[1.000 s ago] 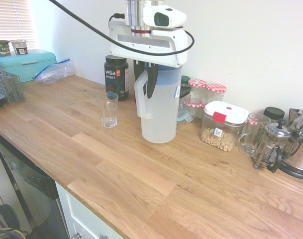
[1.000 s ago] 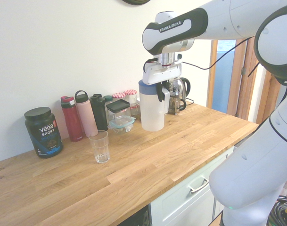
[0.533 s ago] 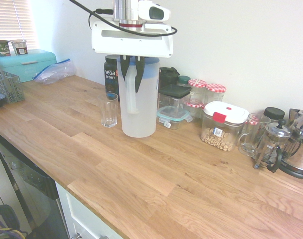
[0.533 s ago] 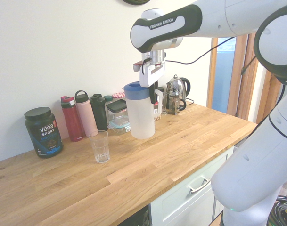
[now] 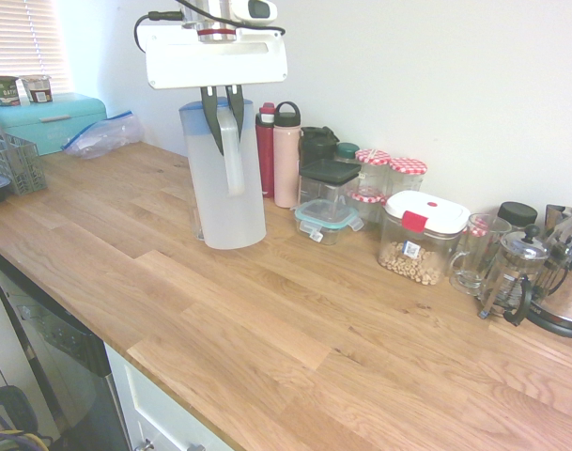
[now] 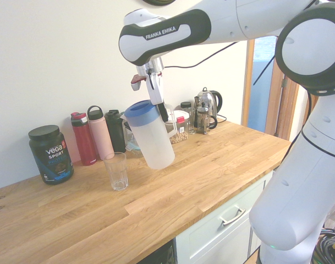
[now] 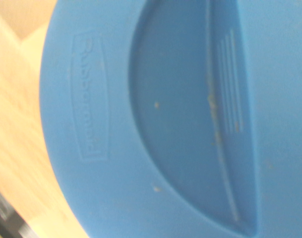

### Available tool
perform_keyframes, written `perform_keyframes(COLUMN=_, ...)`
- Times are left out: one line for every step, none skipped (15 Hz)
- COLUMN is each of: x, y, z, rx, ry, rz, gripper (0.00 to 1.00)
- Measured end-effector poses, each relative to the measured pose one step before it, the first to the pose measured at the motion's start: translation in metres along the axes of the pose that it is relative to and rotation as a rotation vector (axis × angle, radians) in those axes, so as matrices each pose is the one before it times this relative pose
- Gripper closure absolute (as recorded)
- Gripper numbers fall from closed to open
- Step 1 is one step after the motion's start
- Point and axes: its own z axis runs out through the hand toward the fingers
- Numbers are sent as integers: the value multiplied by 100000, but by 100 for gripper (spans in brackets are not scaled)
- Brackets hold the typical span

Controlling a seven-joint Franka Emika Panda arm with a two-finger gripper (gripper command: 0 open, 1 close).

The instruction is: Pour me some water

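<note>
The water is in a tall frosted jug (image 5: 224, 178) with a round blue lid (image 6: 140, 111) and a side handle (image 5: 232, 155). My gripper (image 5: 223, 132) is shut on that handle from above. In the second exterior view the jug (image 6: 152, 140) hangs above the wooden counter (image 6: 211, 165), tilted with its lid leaning toward an empty clear glass (image 6: 116, 171) that stands just beside it. In the first exterior view the jug hides the glass. The blue lid (image 7: 165, 119) fills the wrist view.
A black Vega tub (image 6: 50, 154), a red bottle (image 6: 83, 138), a pink bottle (image 6: 101, 133) and a black bottle (image 6: 116, 130) line the wall behind the glass. Food containers (image 5: 325, 202), jars (image 5: 408, 178), a French press (image 5: 514, 272) and a teal bread box (image 5: 51, 117) also stand along the wall.
The arm has carried the jug along the counter from in front of the jars to beside the glass. The jug, upright before, now tilts toward the glass.
</note>
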Motion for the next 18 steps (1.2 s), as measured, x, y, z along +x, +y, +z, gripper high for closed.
perform_keyframes(x=298, y=-729, z=4, rx=-5095, ry=-932, rz=-3264, gripper=100)
perform_keyframes(x=459, y=-631, z=147, rx=-4369, ry=-855, rz=-2365, gripper=100)
perform_keyframes(x=599, y=-615, z=208, rx=-3129, ry=-749, rz=-2063, gripper=100)
perform_keyframes(x=671, y=-628, z=215, rx=-2148, ry=-1003, rz=-1714, gripper=100)
perform_keyframes(x=658, y=-681, z=190, rx=-1643, ry=-1195, rz=-1498, gripper=100)
perform_keyframes(x=606, y=-746, z=64, rx=-1923, ry=-777, rz=-1222, gripper=100)
perform_keyframes(x=502, y=-748, z=-36, rx=-2219, ry=-901, rz=-1165, gripper=100)
perform_keyframes(x=416, y=-792, z=-90, rx=-2381, ry=-778, rz=-906, gripper=100)
perform_keyframes(x=378, y=-809, z=-150, rx=-2966, ry=-910, rz=-496, gripper=100)
perform_keyframes(x=387, y=-711, z=-152, rx=-3622, ry=-1117, rz=-403, gripper=100)
perform_keyframes(x=383, y=-637, z=-156, rx=-3322, ry=-1013, rz=-271, gripper=100)
perform_keyframes(x=353, y=-519, z=-135, rx=-3356, ry=-1300, rz=71, gripper=100)
perform_keyframes(x=327, y=-436, z=-34, rx=-3150, ry=-1115, rz=-199, gripper=100)
perform_keyframes(x=333, y=-462, z=-32, rx=-2908, ry=-1009, rz=-251, gripper=100)
perform_keyframes(x=375, y=-415, z=56, rx=-2526, ry=-1042, rz=-72, gripper=100)
perform_keyframes(x=386, y=-463, z=104, rx=-1920, ry=-1101, rz=-355, gripper=100)
perform_keyframes(x=367, y=-508, z=90, rx=-1834, ry=-962, rz=-301, gripper=100)
perform_keyframes(x=342, y=-515, z=110, rx=-1671, ry=-956, rz=-275, gripper=100)
